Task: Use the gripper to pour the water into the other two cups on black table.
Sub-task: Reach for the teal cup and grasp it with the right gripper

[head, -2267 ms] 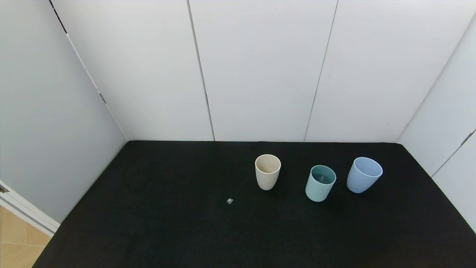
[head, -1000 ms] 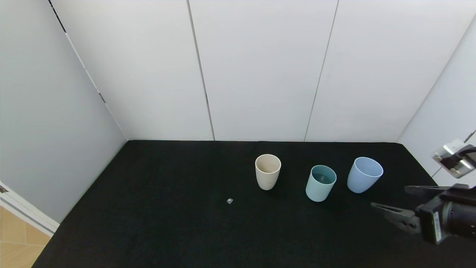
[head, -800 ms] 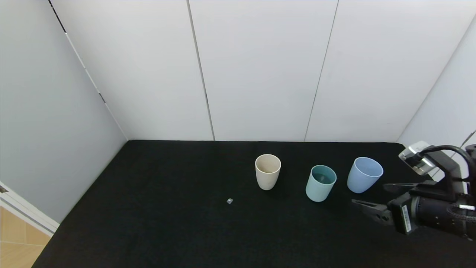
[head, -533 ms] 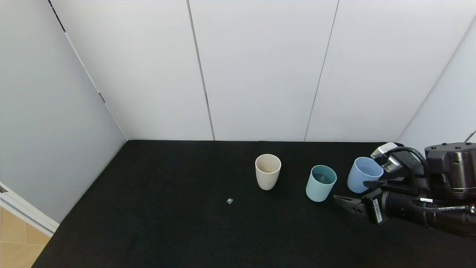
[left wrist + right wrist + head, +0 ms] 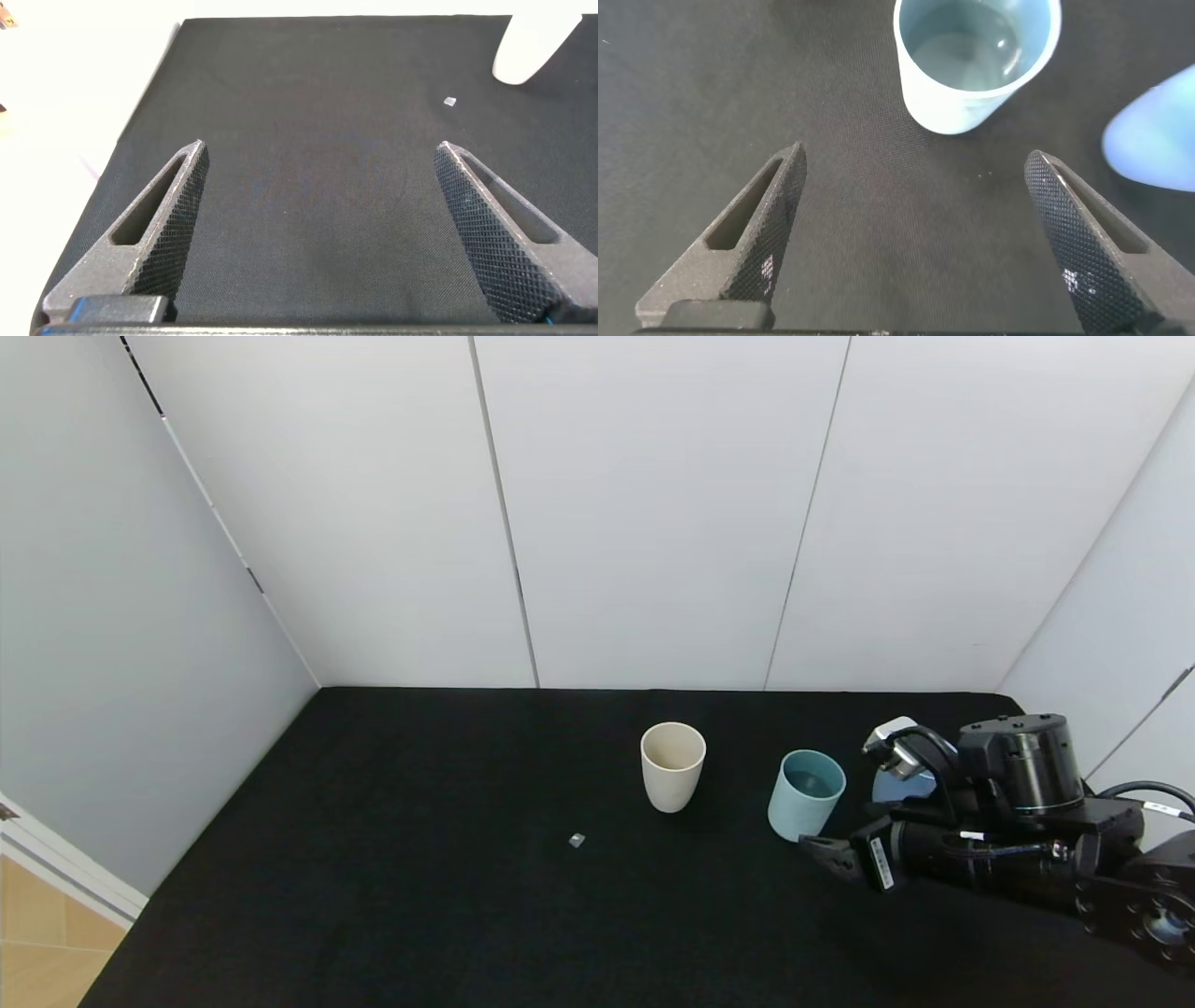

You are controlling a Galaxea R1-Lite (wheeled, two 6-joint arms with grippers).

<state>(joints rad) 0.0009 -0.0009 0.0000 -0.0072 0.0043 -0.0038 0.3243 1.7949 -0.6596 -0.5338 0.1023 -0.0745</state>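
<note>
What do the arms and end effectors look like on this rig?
Right arm: black cylindrical joints, black cables, a silver-white module near the wrist and a small white printed label. Right end effector: two dark grey wedge-shaped fingers with slotted cut-outs and diamond-knurled inner pads. Left end effector has the same two fingers; its arm is out of view.

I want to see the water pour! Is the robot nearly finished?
Not yet. Nothing is poured: the water sits in the green cup. The right end effector is open beside it, gripping nothing. Grabbing it and filling the cream cup and blue cup remain.
</note>
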